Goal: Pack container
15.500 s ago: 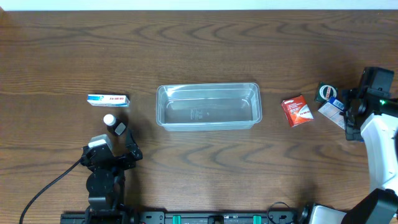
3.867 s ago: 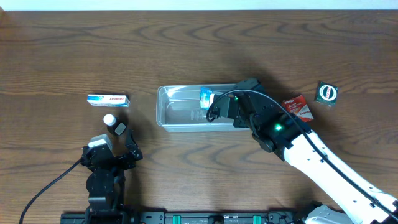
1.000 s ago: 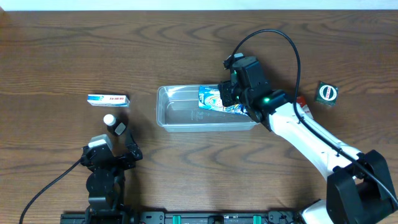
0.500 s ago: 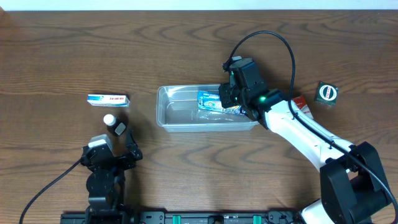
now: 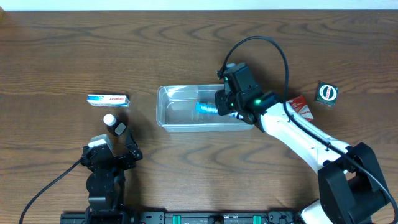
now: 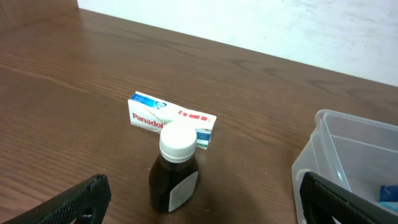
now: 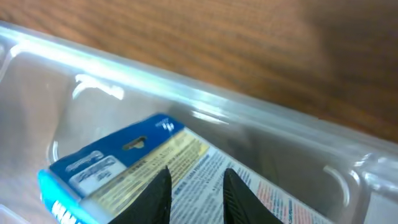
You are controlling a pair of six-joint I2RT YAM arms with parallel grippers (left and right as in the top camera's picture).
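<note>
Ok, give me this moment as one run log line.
task: pack container | right gripper: over container, at blue packet inside, grip unclear | left gripper: open, near bottle | still outside: white box, bottle, red packet

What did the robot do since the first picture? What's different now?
The right claw fetched the blue packet from the table's right edge, carried it left and lowered it into the container. The claw now hangs over it; whether it grips it is unclear. The Panadol box, brown bottle, red packet and container stayed put.
</note>
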